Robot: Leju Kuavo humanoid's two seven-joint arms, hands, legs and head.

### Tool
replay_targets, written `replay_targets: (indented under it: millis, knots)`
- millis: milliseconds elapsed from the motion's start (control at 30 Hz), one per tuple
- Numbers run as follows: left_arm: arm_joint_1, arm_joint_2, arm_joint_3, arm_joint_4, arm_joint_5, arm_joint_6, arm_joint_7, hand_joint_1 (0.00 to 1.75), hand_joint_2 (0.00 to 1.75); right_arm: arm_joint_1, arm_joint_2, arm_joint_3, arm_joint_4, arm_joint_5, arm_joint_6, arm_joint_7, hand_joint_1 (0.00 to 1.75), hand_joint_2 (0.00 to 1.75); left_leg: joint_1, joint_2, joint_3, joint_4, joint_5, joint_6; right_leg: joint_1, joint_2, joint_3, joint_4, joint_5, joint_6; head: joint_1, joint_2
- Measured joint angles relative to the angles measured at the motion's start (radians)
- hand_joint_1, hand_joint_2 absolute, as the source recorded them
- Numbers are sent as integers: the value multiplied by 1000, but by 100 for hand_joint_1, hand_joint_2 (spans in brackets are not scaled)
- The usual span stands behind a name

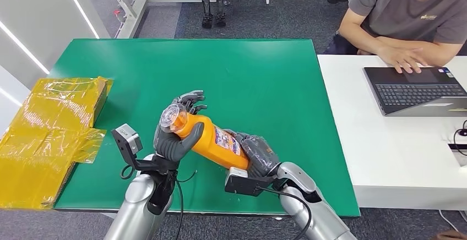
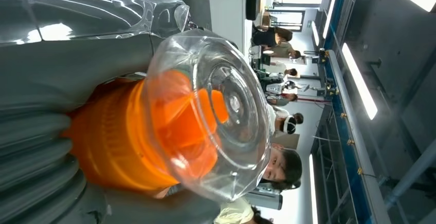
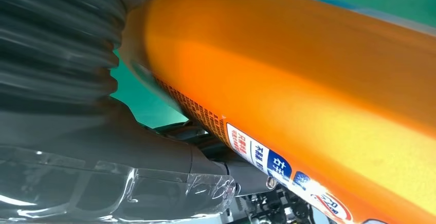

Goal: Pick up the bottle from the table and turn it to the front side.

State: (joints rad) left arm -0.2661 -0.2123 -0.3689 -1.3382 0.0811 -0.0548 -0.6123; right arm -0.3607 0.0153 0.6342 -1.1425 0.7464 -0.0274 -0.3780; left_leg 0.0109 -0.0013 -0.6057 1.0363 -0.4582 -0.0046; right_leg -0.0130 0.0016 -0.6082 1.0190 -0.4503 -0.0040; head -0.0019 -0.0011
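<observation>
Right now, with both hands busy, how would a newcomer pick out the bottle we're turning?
Start at the green table; above its near edge, both robot hands meet. The orange bottle lies tilted between them, left hand gripping the neck end, right hand the base. Its clear domed cap and printed label distinguish it from the yellow-wrapped packages at the left.

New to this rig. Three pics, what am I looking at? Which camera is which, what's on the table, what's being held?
A humanoid robot with two silver arms and many-fingered hands. The wide picture is from its head, looking down at a green table. The other two are close-ups from cameras at each wrist. The left hand grips the clear-capped end of an orange bottle; the right hand holds its base. Yellow wrapped packages lie at the table's left end. A person uses a laptop on the white desk.
</observation>
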Motion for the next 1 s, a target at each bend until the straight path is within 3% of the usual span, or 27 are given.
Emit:
replay_targets:
  millis: [333,367,467,500,1000]
  knots:
    - [0,-10,-3,0,-7,2,6,175,175,31,0,-15,-35,1,-41,5,174,175,0,0,0,0,0,0,0,0,0,0,0,0,0,0]
    - [0,-12,-4,0,-8,3,7,175,175,36,0,-18,-39,-2,-47,5,147,175,0,0,0,0,0,0,0,0,0,0,0,0,0,0]
    - [-1,-16,-7,0,-9,7,8,175,175,49,1,-26,-49,-19,-69,2,19,175,0,0,0,0,0,0,0,0,0,0,0,0,0,0]
    - [-1,-17,-8,0,-10,9,8,175,175,55,1,-28,-53,-27,-77,-1,3,175,0,0,0,0,0,0,0,0,0,0,0,0,0,0]
    - [-1,-14,-8,1,-12,72,8,175,175,111,31,-64,-139,-253,-241,-111,0,175,0,0,-1,0,0,0,0,-1,0,0,0,0,0,0]
